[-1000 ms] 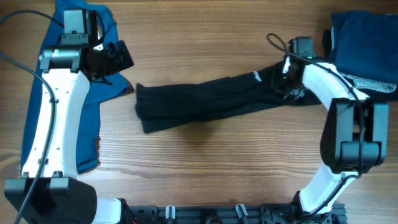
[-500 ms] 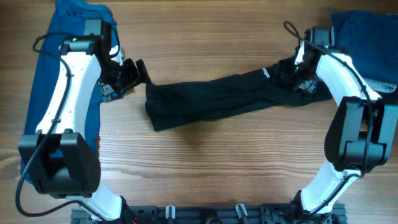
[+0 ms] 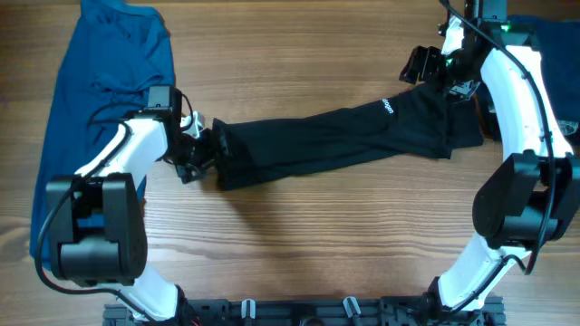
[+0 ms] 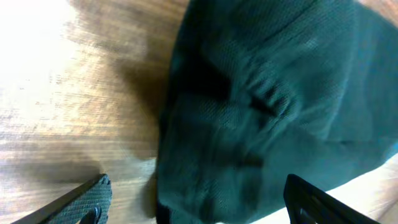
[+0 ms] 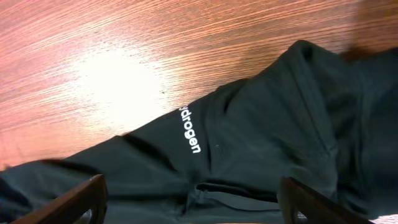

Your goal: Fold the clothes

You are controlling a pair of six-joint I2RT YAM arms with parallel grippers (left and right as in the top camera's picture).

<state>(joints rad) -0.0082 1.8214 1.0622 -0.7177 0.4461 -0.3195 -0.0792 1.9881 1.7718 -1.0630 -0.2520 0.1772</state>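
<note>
A long black garment lies stretched across the middle of the wooden table, with white lettering near its right end. My left gripper is at its left end. In the left wrist view the fingers stand wide apart, open, with the black fabric lying between them. My right gripper hovers just behind the garment's right end. It is open, and the cloth with its lettering lies below it, untouched.
A blue garment lies spread along the table's left side, beside the left arm. Another blue garment sits at the back right corner, partly hidden by the right arm. Bare wood runs along the front.
The left gripper swung from over the blue garment to the black garment's left end. The right gripper let go of the right end, opened and pulled back. The black garment shifted right.
</note>
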